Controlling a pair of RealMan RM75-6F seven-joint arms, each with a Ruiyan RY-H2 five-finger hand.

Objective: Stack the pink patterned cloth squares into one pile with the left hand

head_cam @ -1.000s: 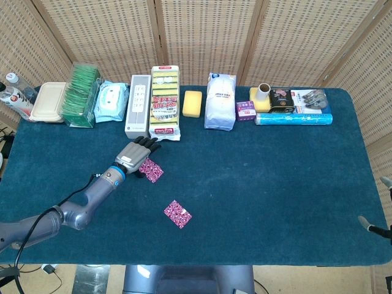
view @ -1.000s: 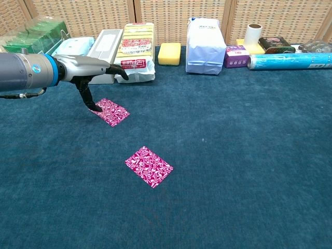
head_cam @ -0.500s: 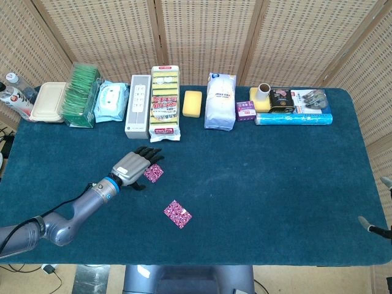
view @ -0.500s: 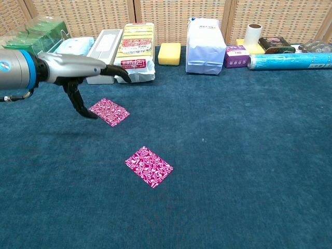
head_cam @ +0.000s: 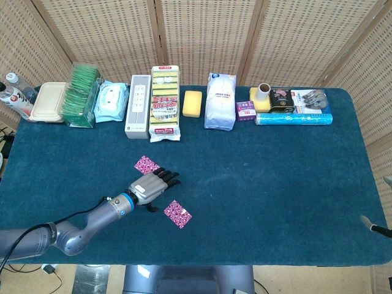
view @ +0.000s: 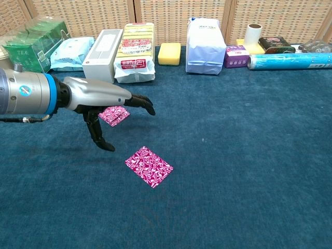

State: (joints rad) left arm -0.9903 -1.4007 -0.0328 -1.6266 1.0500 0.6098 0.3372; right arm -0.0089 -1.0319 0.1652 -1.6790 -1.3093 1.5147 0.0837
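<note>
**Left hand hovering between the two squares**

Head view: the left hand [head_cam: 149,190] is spreading empty fingers over the tabletop [head_cam: 275,184]. The near cloth square [head_cam: 177,214] is lying just right and toward the robot; the far cloth square [head_cam: 146,165] is lying just beyond.

Chest view: the left hand [view: 106,106] is holding nothing, partly hiding the far cloth square [view: 115,115]. The near cloth square [view: 148,166] is running diagonally.

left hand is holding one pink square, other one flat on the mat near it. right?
Not quite. The left hand holds nothing: its fingers are spread and it hovers between the two. Both pink squares lie flat on the mat, the far pink square beyond the hand and the near pink square in front of it. The head view shows this best.
</note>
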